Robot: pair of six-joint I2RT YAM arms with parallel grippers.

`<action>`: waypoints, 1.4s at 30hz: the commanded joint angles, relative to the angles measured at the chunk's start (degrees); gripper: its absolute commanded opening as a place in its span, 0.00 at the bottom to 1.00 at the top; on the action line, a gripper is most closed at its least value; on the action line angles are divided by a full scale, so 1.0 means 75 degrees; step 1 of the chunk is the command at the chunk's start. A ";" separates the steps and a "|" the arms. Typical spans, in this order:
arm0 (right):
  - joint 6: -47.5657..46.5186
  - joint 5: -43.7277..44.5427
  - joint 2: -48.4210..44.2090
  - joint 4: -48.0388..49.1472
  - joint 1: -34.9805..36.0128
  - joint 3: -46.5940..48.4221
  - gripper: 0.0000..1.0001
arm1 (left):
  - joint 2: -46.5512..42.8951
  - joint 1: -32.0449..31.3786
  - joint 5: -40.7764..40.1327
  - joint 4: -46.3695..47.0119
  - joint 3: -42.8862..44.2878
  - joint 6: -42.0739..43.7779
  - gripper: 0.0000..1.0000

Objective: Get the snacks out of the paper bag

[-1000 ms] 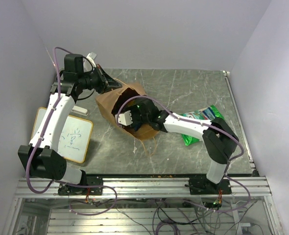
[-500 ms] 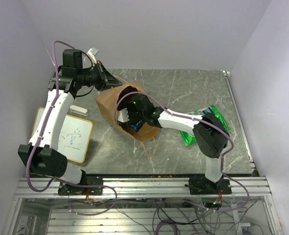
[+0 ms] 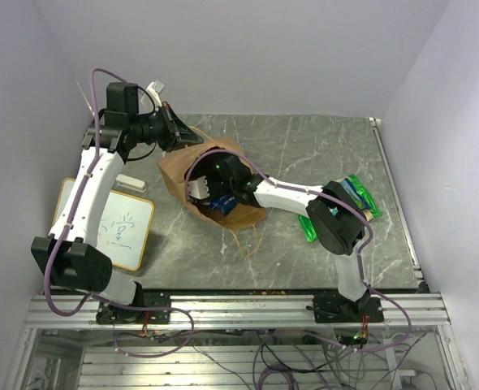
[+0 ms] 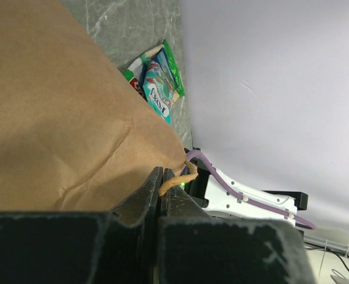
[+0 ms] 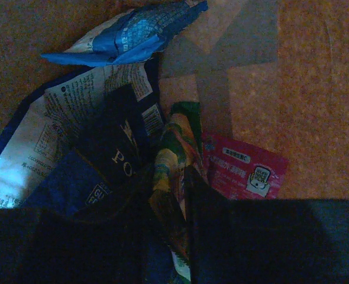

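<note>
The brown paper bag (image 3: 241,213) lies on its side at the table's left-centre, mouth toward the front. My left gripper (image 3: 177,135) is shut on its rim by the twisted string handle (image 4: 175,181) and holds the mouth open. My right gripper (image 3: 209,192) is deep inside the bag. In the right wrist view its fingers (image 5: 170,171) are closing on a yellow-green packet (image 5: 173,148). Beside that lie a red packet (image 5: 242,168), a blue packet with white print (image 5: 56,142) and another blue one (image 5: 127,35). A green-white packet (image 3: 360,192) lies on the table to the right, and also shows in the left wrist view (image 4: 157,83).
A small whiteboard (image 3: 119,229) with writing lies at the left edge, a white eraser (image 3: 132,180) just behind it. The right arm (image 3: 304,199) spans from the bag to the right side. Enclosure walls stand close on both sides and at the back.
My right arm has reached further left and deeper into the bag. My left gripper has lifted the rim slightly and keeps hold of it.
</note>
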 commanded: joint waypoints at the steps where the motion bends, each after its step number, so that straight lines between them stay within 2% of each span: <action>1: -0.0140 -0.0123 -0.0137 0.0111 -0.0084 0.0053 0.22 | -0.0181 -0.0016 -0.0079 0.0145 -0.0053 -0.0013 0.07; 6: -0.0205 -0.0211 -0.0282 0.0272 -0.0090 -0.0096 0.09 | -0.0098 -0.0016 -0.0297 -0.0140 0.0276 0.0126 0.07; 10: -0.0237 -0.0307 -0.0419 0.0211 -0.0099 0.0018 0.00 | -0.0192 -0.0010 -0.0343 0.0071 0.0092 -0.0043 0.07; 23: 0.0114 -0.0596 -0.0810 0.0184 -0.0134 0.0062 0.00 | -0.0029 -0.0006 -0.0379 0.0232 0.0140 -0.0187 0.07; 42: 0.0830 -0.1169 -0.2822 -0.0119 -0.0128 -0.0592 0.00 | 0.0054 0.0182 -0.0229 0.0149 0.0324 -0.0084 0.07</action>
